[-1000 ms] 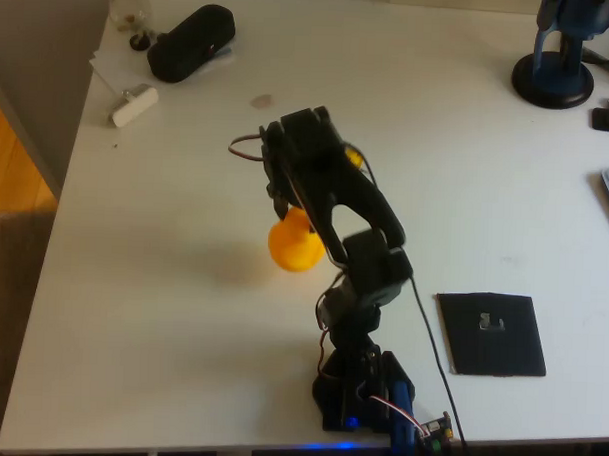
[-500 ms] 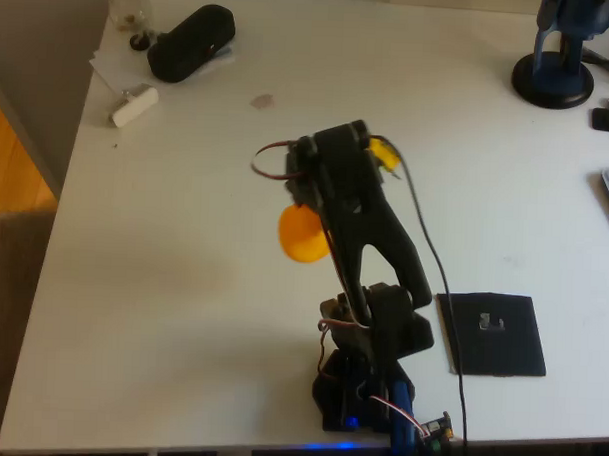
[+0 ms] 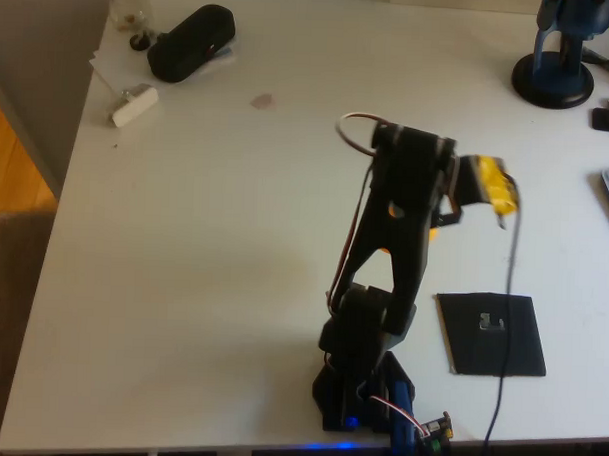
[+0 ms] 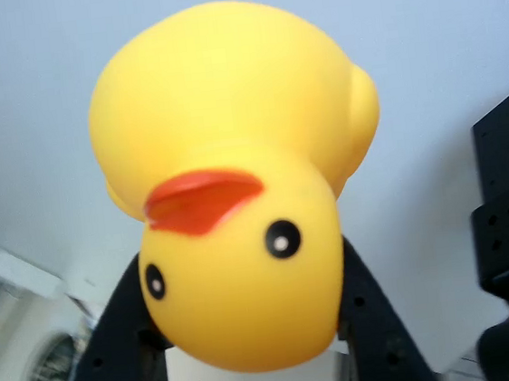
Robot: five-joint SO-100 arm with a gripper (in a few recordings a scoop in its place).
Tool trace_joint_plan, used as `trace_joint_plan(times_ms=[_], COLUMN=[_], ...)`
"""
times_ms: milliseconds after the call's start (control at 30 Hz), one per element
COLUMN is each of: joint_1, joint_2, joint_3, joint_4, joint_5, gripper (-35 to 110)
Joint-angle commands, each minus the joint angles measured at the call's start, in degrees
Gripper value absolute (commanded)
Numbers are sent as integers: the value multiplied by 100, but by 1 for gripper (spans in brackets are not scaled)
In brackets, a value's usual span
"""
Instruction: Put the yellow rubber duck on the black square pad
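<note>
The yellow rubber duck [image 4: 236, 183] sits large in the wrist view, head toward the camera, clamped between my two black fingers [image 4: 117, 350]. From overhead just a sliver of the duck [image 3: 393, 208] peeks out from under the black arm. My gripper [image 3: 416, 197] is shut on the duck and hangs above the table's middle right. The black square pad [image 3: 491, 335] lies flat near the front right, below and right of the gripper in that picture, with nothing on it and a small pale mark at its centre.
A black oblong pouch [image 3: 191, 42] and a white block [image 3: 134, 105] lie at the back left. A blue stand base [image 3: 555, 77] sits at the back right. The arm's base [image 3: 364, 390] stands at the front edge, left of the pad. A cable trails past the pad.
The arm has swung to the right with the duck, from left of centre to the middle right, closer to the pad. The duck is now mostly hidden under the arm.
</note>
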Motion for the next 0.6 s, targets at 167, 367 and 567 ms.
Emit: trace_joint_plan(times_ms=[167, 367, 567], joint_1=[2602, 4175, 5282], joint_2=[141, 97, 62], joint_3=[782, 765, 800], joint_4=[35, 26, -633], joint_5=[-1644, -3050, -3340], gripper=[10, 10, 10])
